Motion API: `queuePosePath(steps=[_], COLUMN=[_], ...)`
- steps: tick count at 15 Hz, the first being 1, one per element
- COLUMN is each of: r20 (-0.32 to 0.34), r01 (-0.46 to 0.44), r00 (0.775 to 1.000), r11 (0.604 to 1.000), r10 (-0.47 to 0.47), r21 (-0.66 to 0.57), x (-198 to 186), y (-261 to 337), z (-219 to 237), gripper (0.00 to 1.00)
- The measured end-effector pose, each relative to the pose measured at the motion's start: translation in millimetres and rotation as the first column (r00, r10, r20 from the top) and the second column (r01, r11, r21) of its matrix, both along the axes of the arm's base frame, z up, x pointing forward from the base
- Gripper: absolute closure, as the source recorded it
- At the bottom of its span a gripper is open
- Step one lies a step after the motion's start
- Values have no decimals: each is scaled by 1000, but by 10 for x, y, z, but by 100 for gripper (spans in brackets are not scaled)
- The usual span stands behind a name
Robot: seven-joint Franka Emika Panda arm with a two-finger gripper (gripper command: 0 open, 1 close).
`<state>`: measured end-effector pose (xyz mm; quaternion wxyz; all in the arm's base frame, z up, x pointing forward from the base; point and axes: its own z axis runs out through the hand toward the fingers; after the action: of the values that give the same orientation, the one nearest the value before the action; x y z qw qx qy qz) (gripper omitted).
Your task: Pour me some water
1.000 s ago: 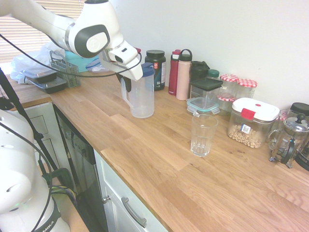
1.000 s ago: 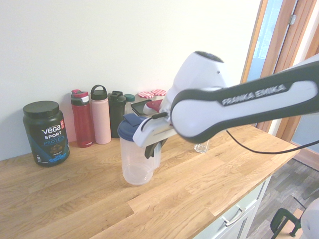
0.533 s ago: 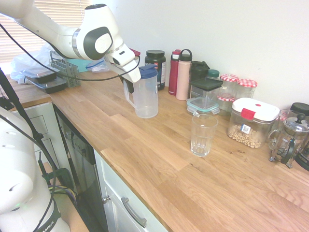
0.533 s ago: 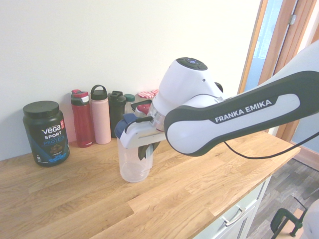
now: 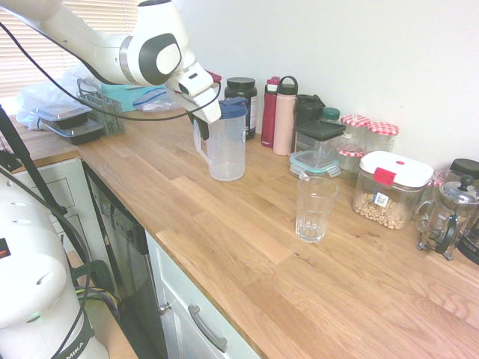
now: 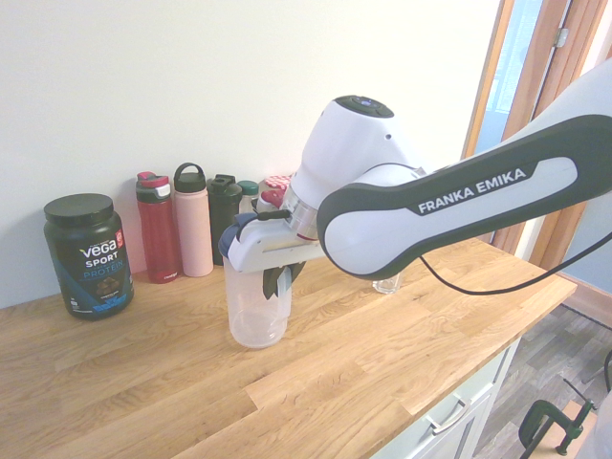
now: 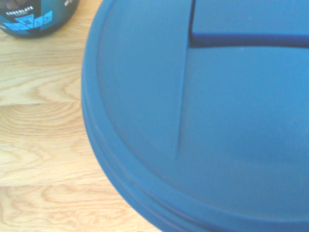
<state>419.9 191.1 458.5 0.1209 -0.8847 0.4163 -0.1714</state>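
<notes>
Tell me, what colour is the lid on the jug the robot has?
Blue. The jug's lid shows best in the wrist view, where it fills most of the picture.

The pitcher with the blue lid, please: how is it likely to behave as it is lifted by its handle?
The pitcher looks like thin clear plastic, so probably light and slightly flexible. The hand grips only the side handle, so it may swing. Its blue lid seems seated; no water level is discernible.
</notes>
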Motion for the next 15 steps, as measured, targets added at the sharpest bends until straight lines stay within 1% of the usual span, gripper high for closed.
queuePosePath(steps=[5,6,15], r20=[-35,-41,-39], r01=[-8,-11,-17], r00=[999,999,999], r11=[1000,1000,999], r10=[9,11,18], r21=[14,15,30], x=[-1,-5,-30], y=[8,16,11], z=[-80,-105,-63], gripper=[100,0,0])
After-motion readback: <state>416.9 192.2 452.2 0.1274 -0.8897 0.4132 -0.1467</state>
